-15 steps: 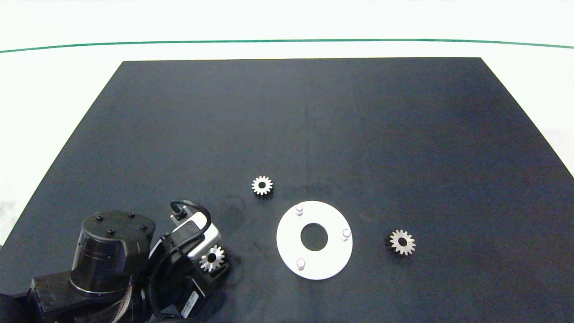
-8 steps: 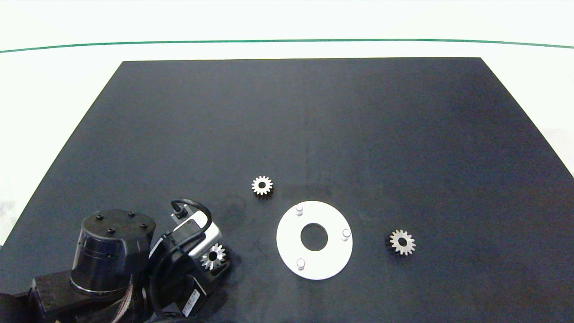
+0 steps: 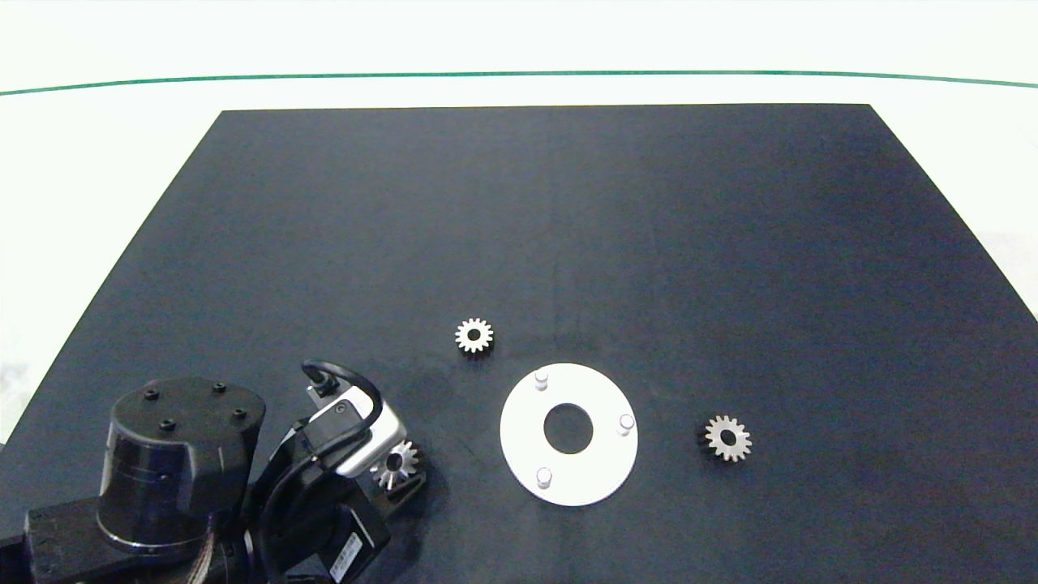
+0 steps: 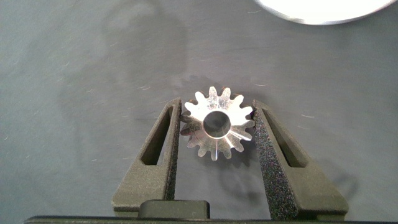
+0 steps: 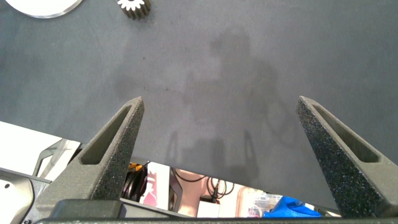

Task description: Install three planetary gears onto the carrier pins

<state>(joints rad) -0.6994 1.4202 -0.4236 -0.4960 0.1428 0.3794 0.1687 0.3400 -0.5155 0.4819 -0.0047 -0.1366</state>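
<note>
Fingers of my left gripper (image 4: pixel 216 127) clamp 1 gear (image 4: pixel 217 122) left of the white disc (image 3: pixel 596 470), while my right gripper (image 5: pixel 224 118) stands wide apart, off the mat (image 3: pixel 519 227).

Shiny bare-metal gear (image 4: pixel 217 122), rough grainy grey pads (image 4: pixel 272 155), smooth glossy white disc (image 3: pixel 519 442), matt black mat (image 3: pixel 568 227).

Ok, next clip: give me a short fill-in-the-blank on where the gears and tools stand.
1. The left tool is shut on one ____.
2. The white disc carries three pins, with ____ gears on them.
3. The right tool is ____, holding nothing.

Missing words: gear; no; open
</note>
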